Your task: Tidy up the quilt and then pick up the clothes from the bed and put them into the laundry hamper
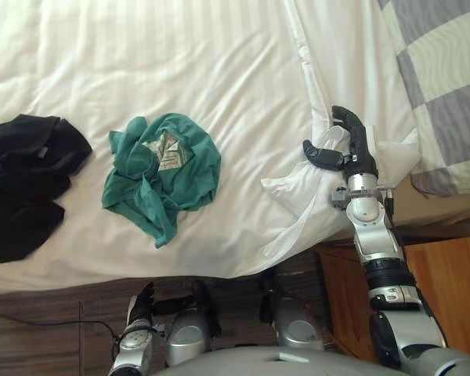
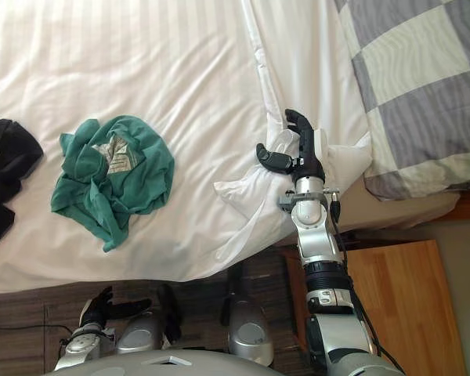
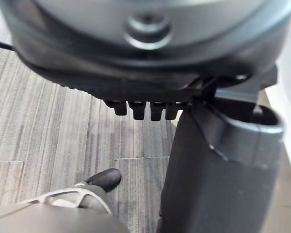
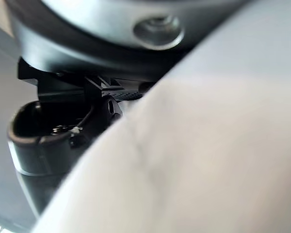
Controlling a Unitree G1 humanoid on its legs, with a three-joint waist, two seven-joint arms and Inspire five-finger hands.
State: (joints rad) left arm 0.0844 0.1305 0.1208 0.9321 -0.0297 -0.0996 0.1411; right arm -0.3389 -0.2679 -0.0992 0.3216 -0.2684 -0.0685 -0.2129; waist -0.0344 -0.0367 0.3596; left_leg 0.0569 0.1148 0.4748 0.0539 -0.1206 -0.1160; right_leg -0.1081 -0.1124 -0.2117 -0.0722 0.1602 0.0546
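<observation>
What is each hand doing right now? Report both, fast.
Left hand: open, holding nothing.
Right hand: closing on a corner of the white quilt.

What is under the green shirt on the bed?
The white quilt spreads out all around the crumpled green shirt, so the shirt rests on it. The patch of quilt right beneath, and anything tucked there, is covered by the shirt's folds.
</observation>
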